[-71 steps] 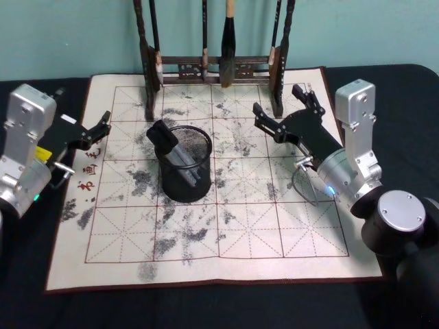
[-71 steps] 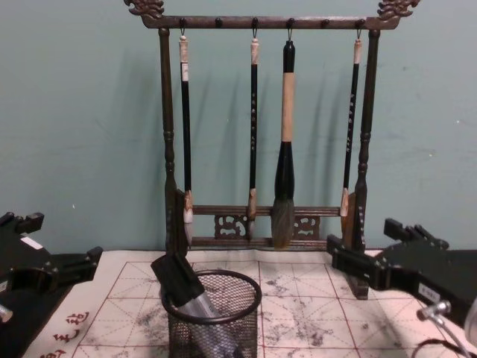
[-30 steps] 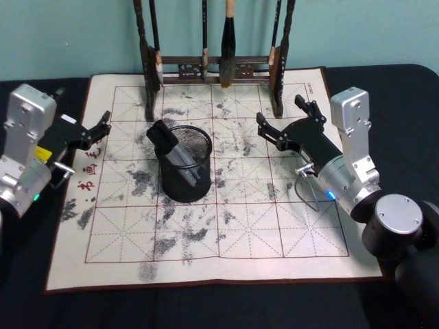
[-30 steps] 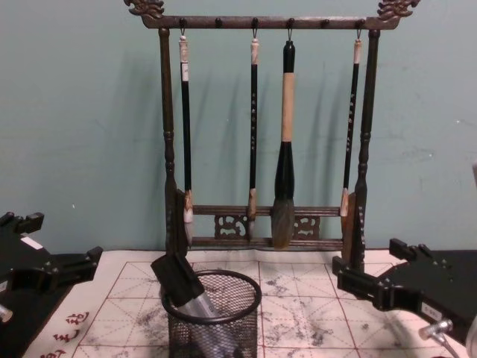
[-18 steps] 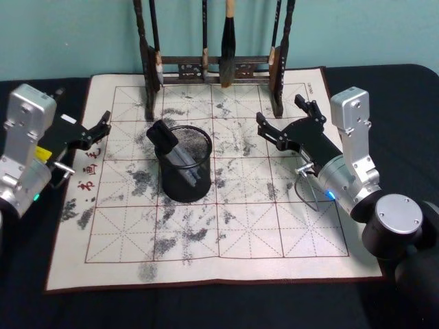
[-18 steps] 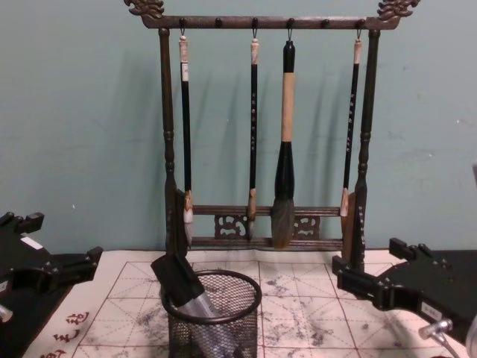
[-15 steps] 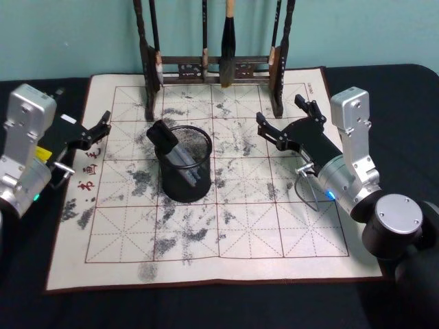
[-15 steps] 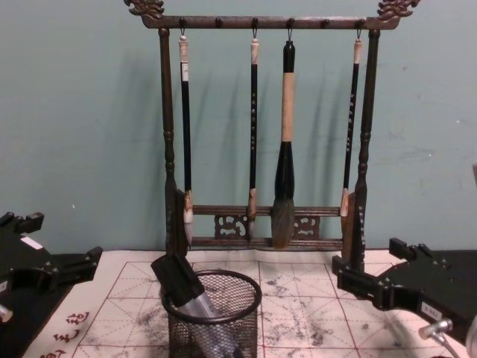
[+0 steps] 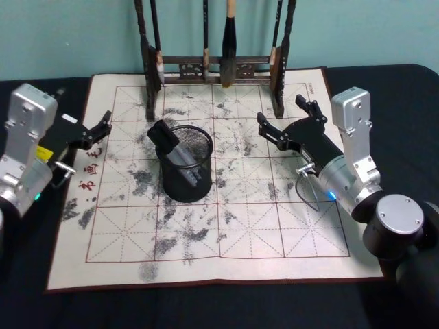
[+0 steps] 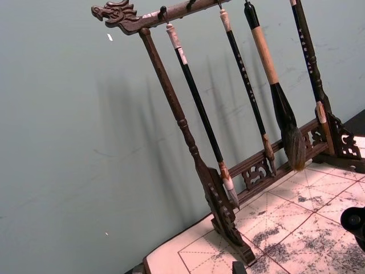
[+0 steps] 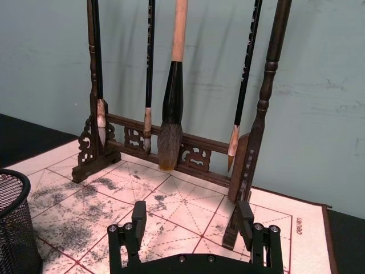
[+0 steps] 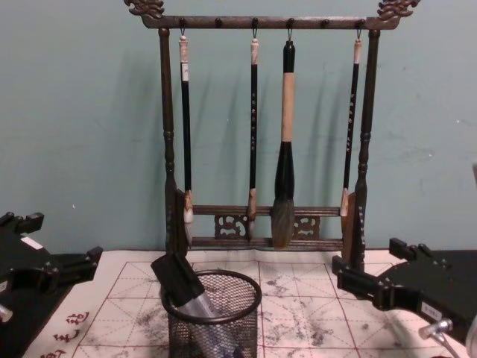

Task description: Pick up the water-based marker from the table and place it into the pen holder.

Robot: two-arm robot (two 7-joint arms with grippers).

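Change: your right gripper had drawn back slightly toward the robot since the earlier head view; your left gripper had not shifted, and the marker stayed in the cup.
Marker: it stood tilted inside the pen holder, its black cap leaning over the rim on the robot's left, its grey barrel angled down inside the mesh.
Pen holder: you had it upright on the ink-stained grid mat, in front of the brush rack.
Right gripper: jaws spread apart and empty, hovering over the mat on the holder's right, well apart from the marker, near the rack's right post.
Left gripper: parked at the mat's left edge, jaws parted and empty, well apart from the holder.
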